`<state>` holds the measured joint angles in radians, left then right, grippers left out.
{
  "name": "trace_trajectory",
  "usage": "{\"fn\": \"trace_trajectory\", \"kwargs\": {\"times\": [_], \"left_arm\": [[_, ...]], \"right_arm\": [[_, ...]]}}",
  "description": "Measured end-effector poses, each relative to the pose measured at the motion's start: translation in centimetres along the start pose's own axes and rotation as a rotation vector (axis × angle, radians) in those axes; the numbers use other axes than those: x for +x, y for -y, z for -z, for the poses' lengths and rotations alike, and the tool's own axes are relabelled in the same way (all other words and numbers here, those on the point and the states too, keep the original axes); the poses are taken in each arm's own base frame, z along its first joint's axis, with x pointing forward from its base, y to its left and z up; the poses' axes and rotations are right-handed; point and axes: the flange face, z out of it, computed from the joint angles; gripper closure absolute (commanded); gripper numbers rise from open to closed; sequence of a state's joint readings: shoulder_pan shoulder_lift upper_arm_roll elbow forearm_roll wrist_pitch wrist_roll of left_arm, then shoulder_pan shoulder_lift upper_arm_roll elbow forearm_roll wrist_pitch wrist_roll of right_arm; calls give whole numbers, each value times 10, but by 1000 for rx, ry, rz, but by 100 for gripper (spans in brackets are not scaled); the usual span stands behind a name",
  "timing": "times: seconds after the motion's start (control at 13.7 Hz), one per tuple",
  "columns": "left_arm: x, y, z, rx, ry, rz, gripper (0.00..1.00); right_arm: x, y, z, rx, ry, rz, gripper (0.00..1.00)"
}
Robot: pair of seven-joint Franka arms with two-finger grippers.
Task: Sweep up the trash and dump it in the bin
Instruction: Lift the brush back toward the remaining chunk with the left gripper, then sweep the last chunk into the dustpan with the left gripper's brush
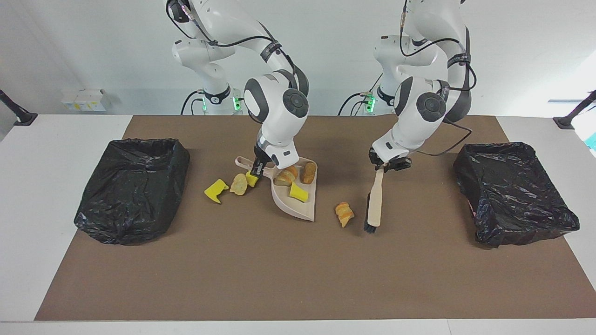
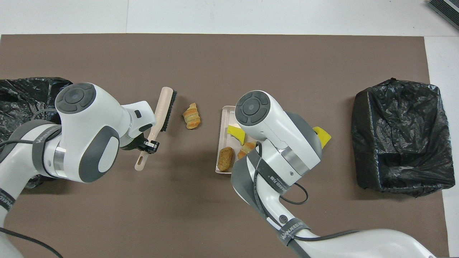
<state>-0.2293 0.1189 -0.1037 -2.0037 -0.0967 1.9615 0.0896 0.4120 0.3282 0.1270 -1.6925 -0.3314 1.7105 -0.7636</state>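
Going from the right arm's end of the bench in the facing view: a black-lined bin [image 1: 132, 188] sits near that end, with no trash showing in it. Beside it, toward the middle, three pieces lie loose on the brown mat [image 1: 279, 270]: a yellow chunk [image 1: 215, 190], a tan lump [image 1: 239, 184] and a second yellow chunk [image 1: 252, 178] just by the dustpan's handle.

The right gripper [image 1: 259, 168] is pinched onto the handle of the dustpan [image 1: 298, 210], which sits mid-bench and carries three pieces: a bread roll [image 1: 285, 175], a brown lump [image 1: 308, 172] and a yellow piece [image 1: 298, 192].

A croissant-like piece [image 1: 344, 214] lies on the mat between the dustpan's mouth and the brush [image 1: 375, 204]. The left gripper [image 1: 389, 165] is clamped on the brush handle, bristles down by the mat, apart from the croissant.

The second bin [image 1: 514, 190] stands near the left arm's end.

By my reading the job is roughly half swept: three pieces collected, four left on the mat, and nothing dumped yet.
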Motion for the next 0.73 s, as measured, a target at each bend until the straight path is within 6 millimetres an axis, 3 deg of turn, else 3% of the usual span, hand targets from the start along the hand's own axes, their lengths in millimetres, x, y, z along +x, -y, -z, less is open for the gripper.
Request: {"fn": "trace_trajectory", "kwargs": {"times": [0.36, 0.73], "left_arm": [[0, -9, -27, 3, 60, -30, 100], [-8, -50, -36, 17, 84, -102, 100]], "right_arm": [[1, 0, 0, -4, -4, 17, 100], [8, -2, -6, -29, -33, 25, 100]]}}
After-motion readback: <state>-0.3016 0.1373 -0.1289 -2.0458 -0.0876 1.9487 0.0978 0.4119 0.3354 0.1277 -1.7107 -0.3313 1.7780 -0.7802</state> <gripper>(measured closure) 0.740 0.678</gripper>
